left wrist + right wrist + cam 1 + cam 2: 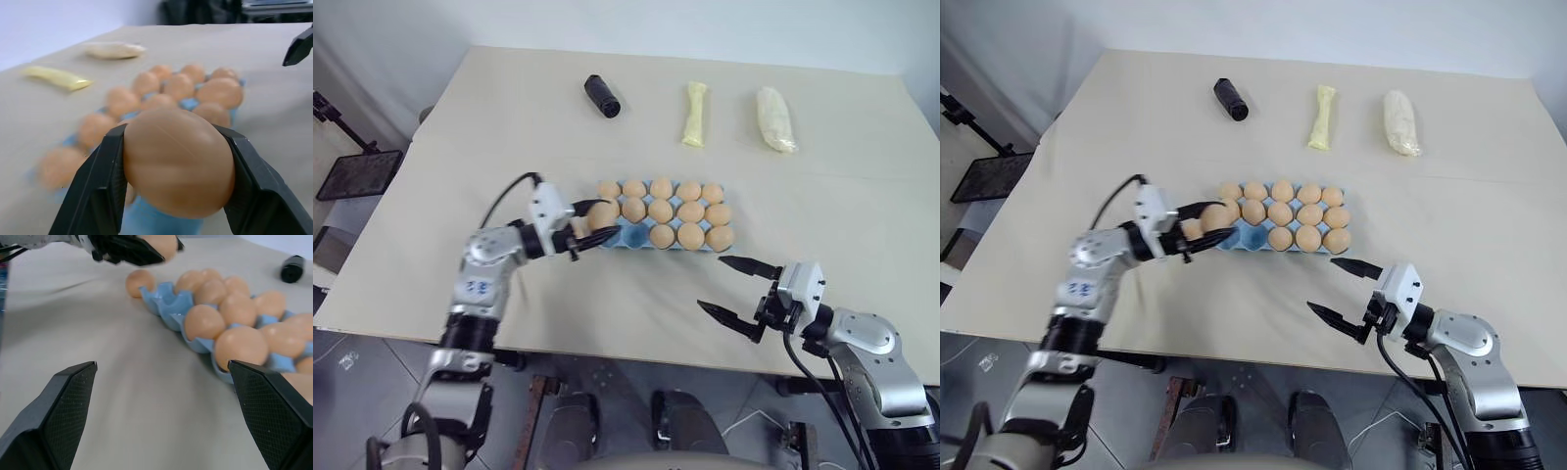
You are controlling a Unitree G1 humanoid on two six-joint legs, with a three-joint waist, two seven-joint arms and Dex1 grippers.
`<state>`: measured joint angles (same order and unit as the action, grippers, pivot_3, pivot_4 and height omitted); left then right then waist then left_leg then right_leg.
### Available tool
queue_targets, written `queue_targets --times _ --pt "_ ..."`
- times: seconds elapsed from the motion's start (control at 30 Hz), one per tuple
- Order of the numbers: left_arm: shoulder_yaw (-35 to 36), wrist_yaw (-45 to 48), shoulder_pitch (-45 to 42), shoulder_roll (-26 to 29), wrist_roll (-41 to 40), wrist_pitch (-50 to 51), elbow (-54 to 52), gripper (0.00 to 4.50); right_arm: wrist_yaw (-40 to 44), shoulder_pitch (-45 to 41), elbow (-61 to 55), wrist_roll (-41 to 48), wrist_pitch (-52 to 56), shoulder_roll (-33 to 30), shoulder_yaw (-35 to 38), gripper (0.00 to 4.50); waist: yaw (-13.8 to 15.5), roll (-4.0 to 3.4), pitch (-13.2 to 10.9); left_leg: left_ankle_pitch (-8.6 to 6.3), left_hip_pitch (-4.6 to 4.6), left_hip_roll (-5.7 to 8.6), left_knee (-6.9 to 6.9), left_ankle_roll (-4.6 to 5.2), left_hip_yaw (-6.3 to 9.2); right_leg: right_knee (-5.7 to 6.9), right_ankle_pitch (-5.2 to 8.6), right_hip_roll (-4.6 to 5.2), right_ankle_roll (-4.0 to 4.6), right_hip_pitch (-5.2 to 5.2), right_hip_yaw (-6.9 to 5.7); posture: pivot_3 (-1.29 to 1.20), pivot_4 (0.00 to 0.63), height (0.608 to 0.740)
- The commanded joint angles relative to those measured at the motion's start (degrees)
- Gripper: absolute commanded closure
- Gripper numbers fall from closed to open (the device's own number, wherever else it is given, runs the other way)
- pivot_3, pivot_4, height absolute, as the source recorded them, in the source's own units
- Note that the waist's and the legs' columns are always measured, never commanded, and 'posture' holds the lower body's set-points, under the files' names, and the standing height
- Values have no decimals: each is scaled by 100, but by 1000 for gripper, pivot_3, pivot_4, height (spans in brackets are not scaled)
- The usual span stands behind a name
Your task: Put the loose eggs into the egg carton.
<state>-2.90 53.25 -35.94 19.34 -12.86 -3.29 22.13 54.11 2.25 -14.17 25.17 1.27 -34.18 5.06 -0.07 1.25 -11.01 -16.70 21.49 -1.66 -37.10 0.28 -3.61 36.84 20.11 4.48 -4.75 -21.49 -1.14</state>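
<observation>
The light blue egg carton (628,236) lies mid-table with tan-orange eggs (690,211) in most cups; its near-left cups show bare blue. My left gripper (606,217) hovers at the carton's left end, shut on one egg (178,161) that fills the gap between its black fingers (98,188). Another loose egg (139,282) rests on the table just off that end of the carton, below the left gripper. My right gripper (710,282) stands open and empty over bare table, in front of the carton's right end.
At the table's far side lie a black cylinder (602,95), a pale yellow long bag (695,114) and a white bag (775,118). A black stand (357,171) sits off the table's left edge. The table's front edge runs in front of both grippers.
</observation>
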Motion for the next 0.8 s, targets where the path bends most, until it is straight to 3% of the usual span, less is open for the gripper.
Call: queue_targets --times 0.03,0.13,0.37,0.57,0.8 --pt "-69 -98 -468 -143 226 -377 670 2356 -175 117 -250 -5 -118 59 181 0 -28 2 -1 0 -1 -1 1 0 -5 1 0 -4 0 -1 3 0 150 740" --pt "-146 -34 -745 -286 326 -550 1139 2356 -266 204 -318 -20 -144 96 196 0 -29 2 -1 1 -2 -6 2 -1 -10 3 0 -10 0 -5 5 0 150 740" --pt "-142 465 -734 -256 180 -678 1160 101 -424 336 -465 -44 -165 165 183 0 -6 4 -2 1 1 -2 -3 0 -10 2 -2 -4 -5 -4 6 0 150 740" --pt "52 646 -290 168 40 -519 517 46 -411 315 -455 -27 -180 155 136 0 -27 4 -2 1 -2 -6 0 -1 -8 4 -2 -5 -4 -4 8 0 150 740" --pt "878 616 563 1173 -315 -498 -152 46 -161 9 -230 36 -191 82 89 0 -47 4 -2 2 -4 -6 0 0 -5 5 -2 0 -4 -4 11 0 150 740"
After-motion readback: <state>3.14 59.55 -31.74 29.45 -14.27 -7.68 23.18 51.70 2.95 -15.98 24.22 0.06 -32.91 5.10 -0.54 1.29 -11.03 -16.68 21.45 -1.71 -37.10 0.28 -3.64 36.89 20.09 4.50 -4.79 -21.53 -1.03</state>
